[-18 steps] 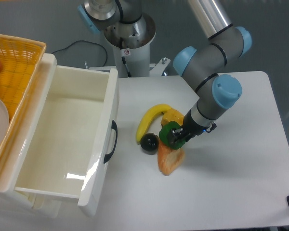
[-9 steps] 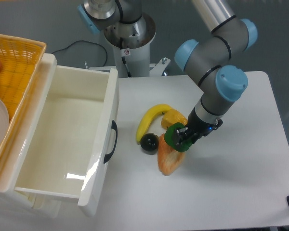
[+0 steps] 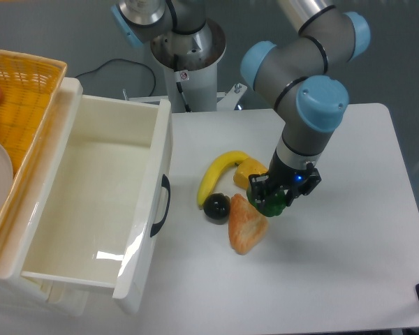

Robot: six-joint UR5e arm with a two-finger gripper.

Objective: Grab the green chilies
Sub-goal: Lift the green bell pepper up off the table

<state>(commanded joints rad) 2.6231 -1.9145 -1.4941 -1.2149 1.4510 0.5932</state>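
From the fixed camera I see the gripper (image 3: 271, 201) pointing down over the white desk (image 3: 335, 265), with its jaws clenched around the green chilies (image 3: 272, 204). Only a small bright green patch of the pepper shows between and below the dark fingers; most of it is hidden by the wrist. It is lifted clear of the desk.

The green chilies hang over the right edge of a small cluster of toy food. Just to the lower left lies an orange bread-like piece (image 3: 246, 225), though I cannot tell whether the two are touching. A black ball (image 3: 216, 206) rests beside that piece on its left. A banana (image 3: 217, 176) curves above the ball, and a yellow-orange chunk (image 3: 251, 170) lies at the banana's right end, just above the gripper.

To the left of the cluster stands a white open drawer (image 3: 91, 202) with a dark handle (image 3: 163, 204) on its front face. A woven yellow basket (image 3: 17, 91) sits on the far left, behind the drawer. The arm's base (image 3: 188, 49) stands at the back of the desk.
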